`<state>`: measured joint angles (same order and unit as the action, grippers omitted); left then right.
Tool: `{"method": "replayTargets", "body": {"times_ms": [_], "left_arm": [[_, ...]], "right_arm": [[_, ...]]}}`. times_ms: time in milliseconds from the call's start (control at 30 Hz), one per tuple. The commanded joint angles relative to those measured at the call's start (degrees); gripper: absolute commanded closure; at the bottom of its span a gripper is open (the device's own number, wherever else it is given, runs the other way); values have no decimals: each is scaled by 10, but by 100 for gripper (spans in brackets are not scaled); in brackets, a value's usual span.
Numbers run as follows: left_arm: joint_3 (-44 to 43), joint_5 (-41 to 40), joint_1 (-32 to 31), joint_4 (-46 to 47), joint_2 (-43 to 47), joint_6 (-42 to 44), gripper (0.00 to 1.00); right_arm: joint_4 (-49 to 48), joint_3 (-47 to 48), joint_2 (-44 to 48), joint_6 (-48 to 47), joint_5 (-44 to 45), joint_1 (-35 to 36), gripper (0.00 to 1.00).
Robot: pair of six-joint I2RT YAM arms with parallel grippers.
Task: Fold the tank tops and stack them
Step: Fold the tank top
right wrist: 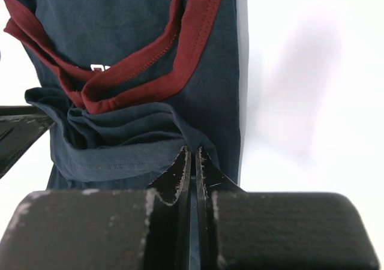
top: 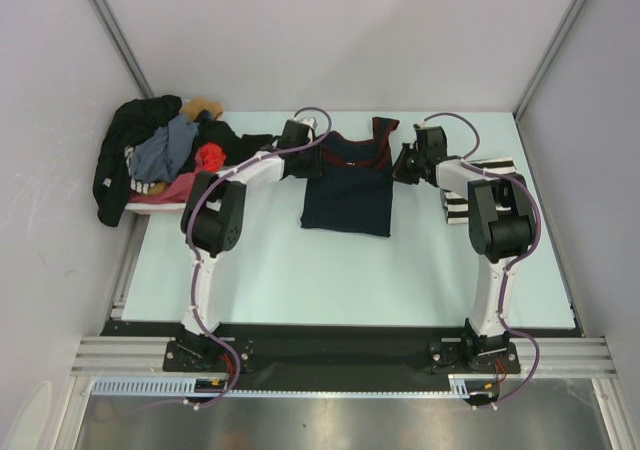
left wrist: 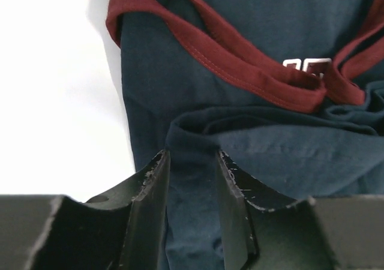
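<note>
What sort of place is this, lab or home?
Likely a lab robot cell: plain panel walls on metal framing, two arms bolted to a rail, a staged pile of clothes.

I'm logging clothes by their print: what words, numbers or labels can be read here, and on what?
White print on the navy jersey: mostly covered by the dark red trim, too little shows to read in either wrist view.
Nothing else here carries readable text.

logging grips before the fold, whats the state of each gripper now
left gripper: jaws open around a fold of the navy jersey
right gripper: closed on the navy jersey
</note>
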<state>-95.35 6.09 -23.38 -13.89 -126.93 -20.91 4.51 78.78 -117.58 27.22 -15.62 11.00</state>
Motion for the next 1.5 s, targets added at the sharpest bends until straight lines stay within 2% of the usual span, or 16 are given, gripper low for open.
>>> {"method": "replayTargets", "body": {"times_ms": [0, 133, 233, 267, 400, 833, 1033, 1133, 1200, 1233, 1267, 1333, 1367, 1467], "left_arm": [[-40, -16, 3, -14, -14, 9, 59], [-42, -20, 3, -15, -16, 10, 68], [-44, -21, 3, -14, -17, 13, 85], [-45, -21, 3, -15, -17, 13, 100], [-40, -34, 3, -17, -2, 16, 100], [60, -93, -3, 30, 123, 36, 100], [22, -99, -6, 11, 96, 40, 99], [0, -99, -6, 3, 65, 41, 92], [-10, -107, -6, -3, 52, 39, 76], [-18, -108, -5, -5, 45, 39, 56], [-23, -118, -6, -10, 37, 38, 46], [-21, -128, -7, -23, 38, 32, 27], [-13, -135, -8, -22, 53, 33, 24], [31, -156, -12, -5, 105, 37, 20]], "right_arm": [[-20, 27, 3, -2, -17, -1, 100], [-20, 27, 2, -2, -19, 0, 100], [-19, 28, 2, -2, -20, 0, 100], [-20, 27, 3, -2, -20, 0, 100], [-17, 25, 10, -1, -21, 0, 100], [-19, -19, 98, 0, -21, 2, 100], [-5, 2, 86, 2, -1, 2, 100], [18, 23, 54, 9, 6, 2, 99], [28, 42, 33, 19, 17, 1, 93], [35, 49, 17, 22, 23, 0, 88], [41, 58, 7, 27, 30, -1, 60], [45, 61, 0, 38, 35, -2, 51], [46, 59, 3, 39, 39, -4, 38], [25, 22, 43, 40, 37, -3, 35]]}}
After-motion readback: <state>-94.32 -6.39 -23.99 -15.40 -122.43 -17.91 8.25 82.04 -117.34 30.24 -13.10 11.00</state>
